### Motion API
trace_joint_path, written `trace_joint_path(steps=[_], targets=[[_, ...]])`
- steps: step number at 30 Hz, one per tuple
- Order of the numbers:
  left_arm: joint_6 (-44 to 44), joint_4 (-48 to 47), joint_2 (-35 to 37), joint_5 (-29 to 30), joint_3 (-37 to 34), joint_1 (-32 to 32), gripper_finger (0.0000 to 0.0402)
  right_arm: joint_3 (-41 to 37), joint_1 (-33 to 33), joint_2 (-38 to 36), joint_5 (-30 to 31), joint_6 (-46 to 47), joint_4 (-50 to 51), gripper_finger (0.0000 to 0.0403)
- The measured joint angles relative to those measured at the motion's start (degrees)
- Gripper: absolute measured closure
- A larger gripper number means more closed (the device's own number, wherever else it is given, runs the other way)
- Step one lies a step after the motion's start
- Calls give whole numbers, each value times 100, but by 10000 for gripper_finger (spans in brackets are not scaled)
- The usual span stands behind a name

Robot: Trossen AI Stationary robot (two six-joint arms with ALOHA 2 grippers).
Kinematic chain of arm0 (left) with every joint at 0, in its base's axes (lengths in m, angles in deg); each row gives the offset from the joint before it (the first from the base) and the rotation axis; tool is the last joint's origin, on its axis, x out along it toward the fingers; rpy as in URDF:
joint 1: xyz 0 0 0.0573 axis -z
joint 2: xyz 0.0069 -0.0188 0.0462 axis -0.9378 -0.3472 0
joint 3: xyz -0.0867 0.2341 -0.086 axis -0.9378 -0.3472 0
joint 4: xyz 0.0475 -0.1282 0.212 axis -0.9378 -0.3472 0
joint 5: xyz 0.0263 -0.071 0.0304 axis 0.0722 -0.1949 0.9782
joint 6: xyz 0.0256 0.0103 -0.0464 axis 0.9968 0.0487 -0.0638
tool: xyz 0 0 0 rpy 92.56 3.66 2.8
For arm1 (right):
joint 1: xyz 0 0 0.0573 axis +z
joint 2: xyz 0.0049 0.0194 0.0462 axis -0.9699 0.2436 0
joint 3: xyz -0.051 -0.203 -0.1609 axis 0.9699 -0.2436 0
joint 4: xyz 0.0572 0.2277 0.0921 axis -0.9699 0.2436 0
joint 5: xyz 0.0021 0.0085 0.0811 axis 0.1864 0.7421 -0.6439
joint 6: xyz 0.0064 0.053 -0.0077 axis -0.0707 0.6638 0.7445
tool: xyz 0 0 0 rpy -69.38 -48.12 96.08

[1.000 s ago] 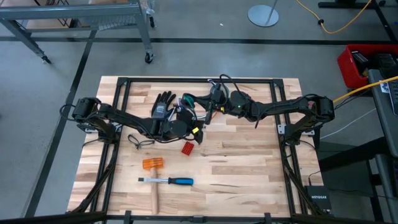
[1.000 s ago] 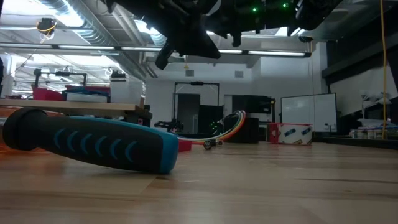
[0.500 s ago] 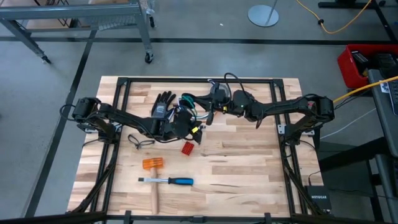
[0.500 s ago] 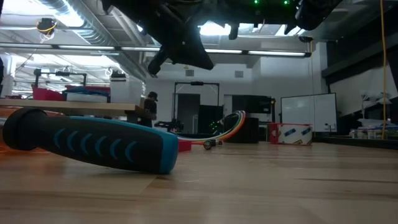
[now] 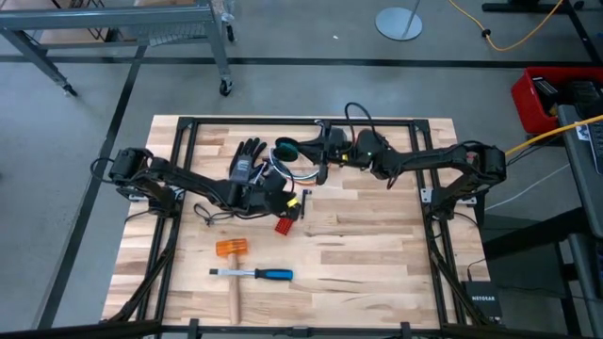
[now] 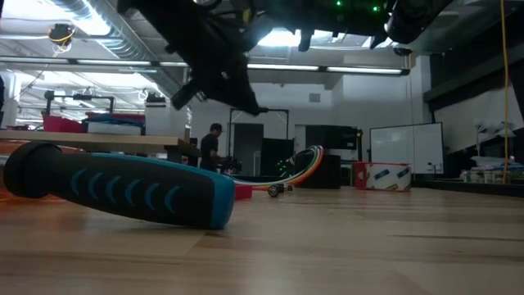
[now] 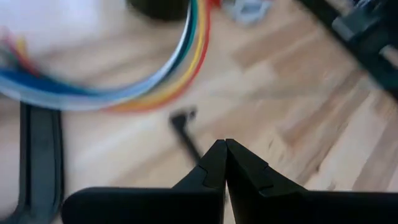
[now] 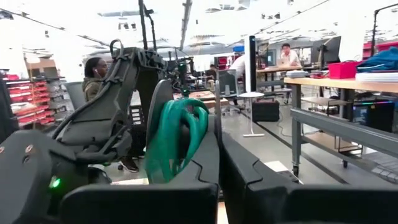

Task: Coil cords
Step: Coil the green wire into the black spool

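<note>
While both pincers sit clenched w/ a green-and-black roll held in the right one, cords (image 5: 287,170) curve just far of left pincer (image 5: 290,205); right pincer (image 5: 318,153) hovers beside them, nearer.

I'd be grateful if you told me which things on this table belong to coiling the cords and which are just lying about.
Belonging to the job:
- coloured cords, curved on the wood
- thin black cord
- left tool, shut, empty, above the table
- right tool, shut

Just lying about:
- black glove
- small red piece
- orange-headed mallet
- blue-handled screwdriver
</note>
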Motion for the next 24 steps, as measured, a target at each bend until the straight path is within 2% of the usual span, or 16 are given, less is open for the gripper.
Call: trace_joint_path(steps=[5, 8, 11, 13, 18, 24], targets=[[-673, -761, 0, -313, -2, 177, 401, 0, -275, 0, -603, 201, 56, 402], [-883, -1058, 0, -263, -5, 284, 401, 0, -452, 0, -951, 327, 191, 402], [-981, -1067, 0, 27, -61, 396, 401, 0, -620, 0, -1278, 400, 292, 402], [-1134, -1069, 0, 437, -142, 509, 401, 0, -721, 0, -1496, 404, 390, 402], [-2287, -1108, 0, 2181, -500, 986, 401, 0, -965, 0, -2114, 408, 651, 402], [-3528, -1131, 2, 3238, -970, 1625, 401, 0, -1239, -24, -2911, 567, 720, 402]])
